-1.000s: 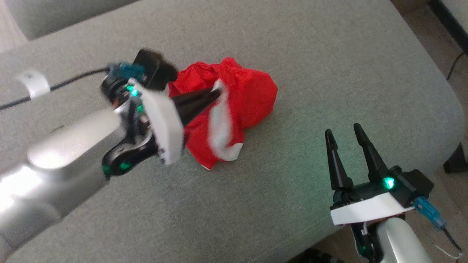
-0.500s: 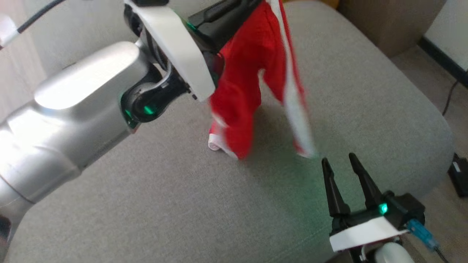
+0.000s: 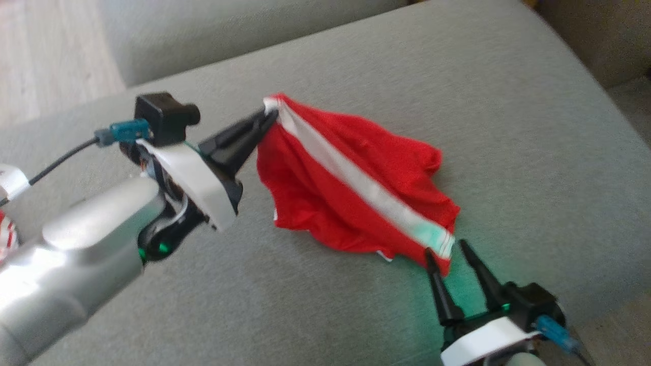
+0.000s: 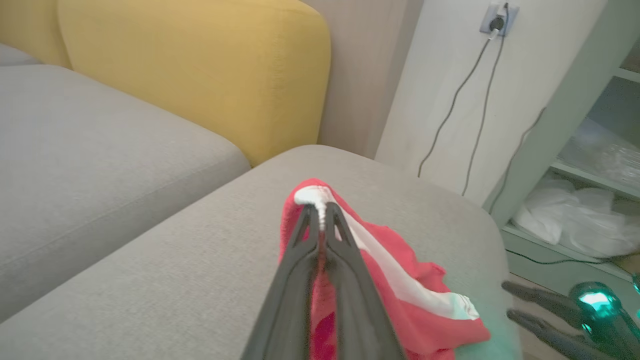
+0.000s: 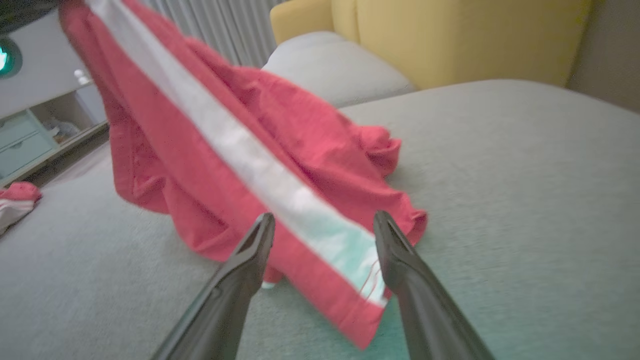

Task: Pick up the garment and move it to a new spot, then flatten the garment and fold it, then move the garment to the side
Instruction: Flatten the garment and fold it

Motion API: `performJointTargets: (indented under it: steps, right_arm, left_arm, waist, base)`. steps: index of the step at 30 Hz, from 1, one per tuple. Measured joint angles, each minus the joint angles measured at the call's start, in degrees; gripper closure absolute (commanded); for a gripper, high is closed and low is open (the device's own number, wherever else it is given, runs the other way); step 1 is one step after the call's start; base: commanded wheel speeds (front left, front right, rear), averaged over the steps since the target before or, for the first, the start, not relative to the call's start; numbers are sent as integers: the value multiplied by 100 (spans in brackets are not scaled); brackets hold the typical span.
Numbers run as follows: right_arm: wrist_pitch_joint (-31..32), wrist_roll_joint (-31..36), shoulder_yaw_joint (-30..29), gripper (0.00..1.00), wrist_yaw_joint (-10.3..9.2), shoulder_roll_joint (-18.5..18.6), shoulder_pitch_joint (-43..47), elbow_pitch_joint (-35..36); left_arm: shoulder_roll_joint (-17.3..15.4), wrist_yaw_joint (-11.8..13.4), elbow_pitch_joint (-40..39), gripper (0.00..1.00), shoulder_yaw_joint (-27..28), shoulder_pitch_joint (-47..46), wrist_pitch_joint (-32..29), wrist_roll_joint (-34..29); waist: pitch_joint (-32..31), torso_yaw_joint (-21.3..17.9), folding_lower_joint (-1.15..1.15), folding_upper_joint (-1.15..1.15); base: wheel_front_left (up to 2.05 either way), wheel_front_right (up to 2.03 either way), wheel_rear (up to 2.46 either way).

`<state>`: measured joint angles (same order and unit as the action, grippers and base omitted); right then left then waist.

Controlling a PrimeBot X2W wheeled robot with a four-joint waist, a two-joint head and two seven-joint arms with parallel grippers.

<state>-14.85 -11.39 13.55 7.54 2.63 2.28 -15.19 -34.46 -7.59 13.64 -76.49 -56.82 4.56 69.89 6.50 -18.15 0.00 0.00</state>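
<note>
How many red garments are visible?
2: the garment pinched by the left end effector, trailing onto the cushion; a second garment crumpled near the cushion's edge. More may be hidden.

Wide grey woven-fabric seat cushion point(image 3: 508, 101), rounded at the corners. Just beside it, across a seam, a second grey fabric cushion point(image 4: 90, 150). Behind the wide cushion, a mustard-yellow upholstered backrest point(image 4: 200, 65). Beyond its far corner, a white wall socket point(image 4: 495, 22) with dark cables point(image 4: 452, 107) hanging down the pale wall. Off the cushion's side, a pale green shelf unit point(image 4: 557, 115) holding crumpled white plastic bags point(image 4: 570, 225). At the cushion's edge, a small red-and-white striped cloth heap point(image 5: 17, 200). Past that edge, pale blue drawers point(image 5: 20, 142).
</note>
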Motion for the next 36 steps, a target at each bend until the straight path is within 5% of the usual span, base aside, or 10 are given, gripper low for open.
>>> performJointTargets:
  steps: [8, 27, 30, 31, 32, 36]
  right_arm:
    - [1, 80, 403, 0, 0, -2, -431, -581]
    - [2, -86, -361, 0, 0, 5, -1162, -1606]
    - [2, -71, -231, 25, 0, 4, -1251, -1826]
    - [2, -73, -190, 45, 0, 4, -1254, -1868]
    - [2, -73, -164, 45, 0, 4, -1253, -1894]
    - [4, -82, -143, 100, 0, 4, -1254, -1902]
  left_arm:
    - [247, 0, 683, 100, 30, -391, 419, -242]
    - [243, 0, 656, 100, 30, -384, 248, -398]
    - [242, 0, 643, 100, 30, -380, 205, -398]
    - [243, 0, 635, 100, 30, -378, 205, -398]
    - [242, 0, 632, 100, 30, -378, 205, -398]
    - [242, 0, 624, 100, 30, -378, 205, -399]
  waist:
    - [444, 392, 1, 0]
    - [576, 575, 0, 0]
    - [557, 628, 0, 0]
    - [553, 639, 0, 0]
    - [551, 649, 0, 0]
    - [559, 672, 0, 0]
  base:
    - [0, 0, 0]
    - [0, 0, 0]
    - [0, 0, 0]
    - [0, 0, 0]
    - [0, 0, 0]
    - [0, 0, 0]
